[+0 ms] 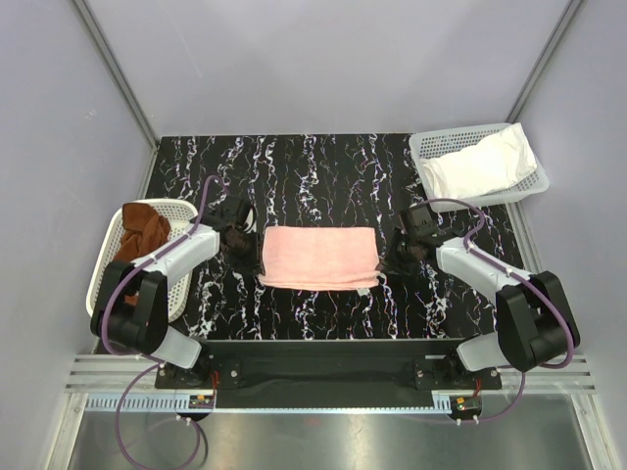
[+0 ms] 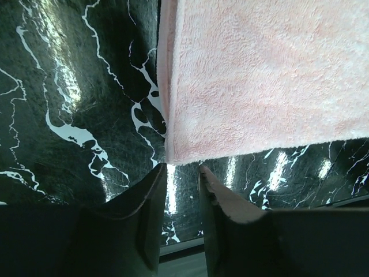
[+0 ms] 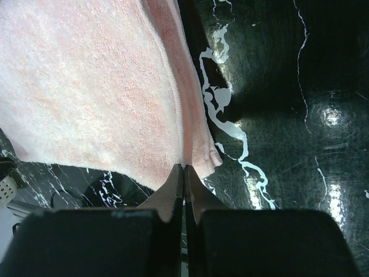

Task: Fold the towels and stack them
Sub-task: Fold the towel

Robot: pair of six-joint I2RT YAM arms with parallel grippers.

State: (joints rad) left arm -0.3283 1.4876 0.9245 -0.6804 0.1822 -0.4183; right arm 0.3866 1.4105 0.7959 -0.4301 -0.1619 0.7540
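Left basket: a white plastic mesh basket (image 1: 103, 259) at the counter's left edge holds a crumpled rust-brown terry towel (image 1: 143, 232).
Left claw: the left claw (image 2: 181, 170) sits low at the pink towel's left edge. Its fingers are parted by a narrow gap with nothing between them, and the towel's corner lies just ahead of the tips.
Pink towel: a pale pink terry towel (image 1: 319, 257), folded into a flat rectangle, lies mid-way across the black white-veined marble counter (image 1: 323, 176), between the claws.
Right claw: the right claw (image 3: 183, 168) has its fingers pressed together, tips touching the towel's right hem. I cannot tell if cloth is pinched.
Right basket: a second white mesh basket (image 1: 446, 137) at the far right corner holds a bunched white terry towel (image 1: 487, 164).
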